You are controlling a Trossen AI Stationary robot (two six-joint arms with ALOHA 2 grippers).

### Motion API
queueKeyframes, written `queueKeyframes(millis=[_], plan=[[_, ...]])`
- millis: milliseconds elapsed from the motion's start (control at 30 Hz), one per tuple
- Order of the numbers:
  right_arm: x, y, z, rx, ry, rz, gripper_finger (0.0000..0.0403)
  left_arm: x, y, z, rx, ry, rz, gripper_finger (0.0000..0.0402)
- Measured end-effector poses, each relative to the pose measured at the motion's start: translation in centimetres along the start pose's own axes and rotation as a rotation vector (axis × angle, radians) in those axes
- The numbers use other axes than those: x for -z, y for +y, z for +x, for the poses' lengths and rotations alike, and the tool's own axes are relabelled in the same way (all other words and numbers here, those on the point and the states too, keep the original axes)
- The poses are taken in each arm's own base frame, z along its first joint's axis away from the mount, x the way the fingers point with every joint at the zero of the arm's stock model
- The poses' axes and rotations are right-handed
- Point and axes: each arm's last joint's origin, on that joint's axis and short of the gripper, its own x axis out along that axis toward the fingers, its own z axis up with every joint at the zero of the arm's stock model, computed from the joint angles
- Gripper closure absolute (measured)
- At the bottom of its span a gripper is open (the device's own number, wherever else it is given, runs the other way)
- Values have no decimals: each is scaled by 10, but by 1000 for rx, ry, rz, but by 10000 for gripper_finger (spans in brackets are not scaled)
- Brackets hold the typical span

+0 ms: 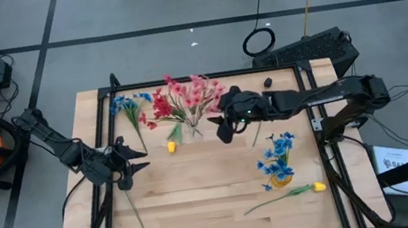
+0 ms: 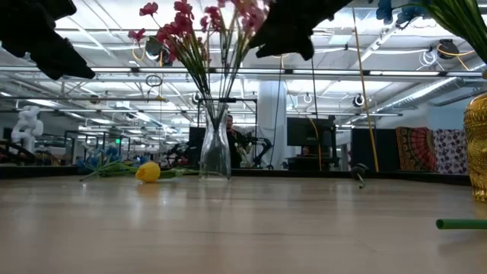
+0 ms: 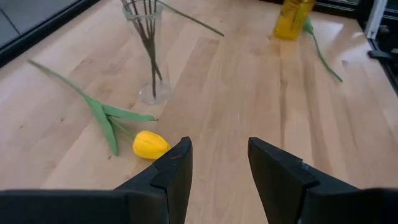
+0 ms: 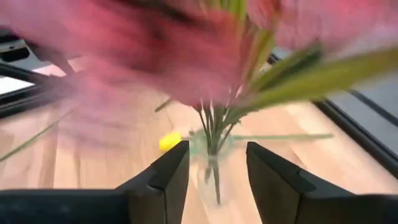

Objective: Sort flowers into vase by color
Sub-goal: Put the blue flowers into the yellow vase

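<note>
Nearby, right fingers (image 1: 220, 124) spread beside pink flowers (image 1: 199, 92); left fingers (image 1: 132, 158) wide, idle.

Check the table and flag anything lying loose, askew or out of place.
Two yellow buds lie flat on the table, not in any vase: one beside the clear glass vase holding the pink and red flowers, one near the yellow vase of blue flowers. A blue cluster also lies loose at the far left.
</note>
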Motion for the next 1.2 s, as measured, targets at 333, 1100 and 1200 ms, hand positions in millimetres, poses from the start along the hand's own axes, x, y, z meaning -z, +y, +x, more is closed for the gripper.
queueKeyframes(millis=[333,1100,1200], plan=[[3,-16,-55,59,147,55,274,-4,7,5,-70,-13,-68,240],[45,-60,-160,536,472,564,346,-9,17,11,-165,-37,-208,240],[52,-61,-162,585,503,603,357,-10,19,11,-178,-45,-267,240]])
